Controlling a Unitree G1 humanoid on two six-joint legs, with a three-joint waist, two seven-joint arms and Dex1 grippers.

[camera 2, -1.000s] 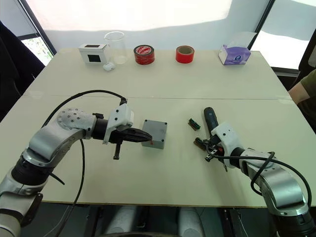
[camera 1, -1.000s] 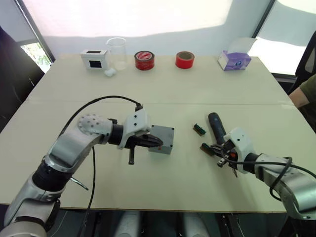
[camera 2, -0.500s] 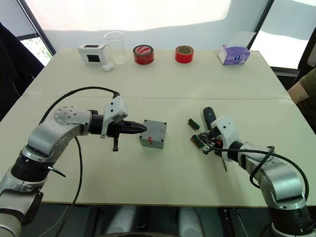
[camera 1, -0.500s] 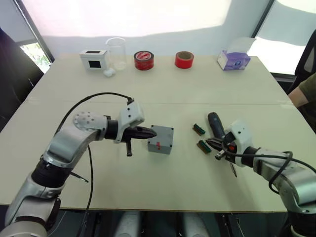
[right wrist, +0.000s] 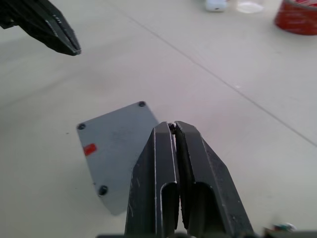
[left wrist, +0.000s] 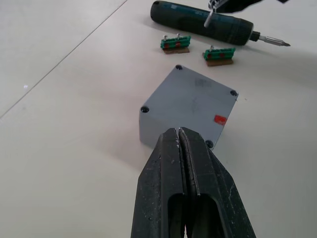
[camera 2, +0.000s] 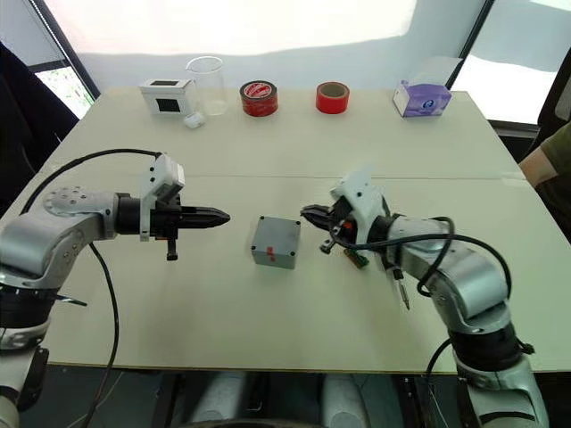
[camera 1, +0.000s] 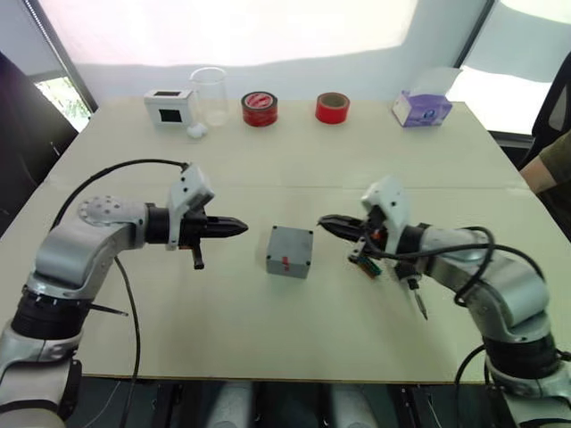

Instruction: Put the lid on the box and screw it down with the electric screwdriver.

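**Lid seated on the box, screws not yet driven**

Nearest the robot, the electric screwdriver (left wrist: 208, 24) lies on the table (camera 1: 294, 339) beside the right arm, its metal bit (camera 1: 419, 303) pointing toward the table's near edge; nothing holds it. Two small green pieces (left wrist: 176, 43) lie just beside the tool, between it and the box.

At mid-table the box (camera 1: 290, 251) sits alone with the lid (left wrist: 190, 101) flat on top, edges lined up and a red mark (left wrist: 220, 119) on it. Dark spots show at the lid's corners; whether these are screws or bare holes cannot be told.

The left gripper (camera 1: 234, 226) hangs near the box on one side, its fingers pressed together and empty. The right gripper (camera 1: 332, 224) faces it from the other side, closed on a small screw and clear of the box.

Farther back stand a white box (camera 1: 169, 106), a clear cup (camera 1: 211, 95), two tape rolls (camera 1: 260, 109) and a tissue pack (camera 1: 421, 109).

Lidding looks done; picking up the tool and fastening the corners appears to remain.
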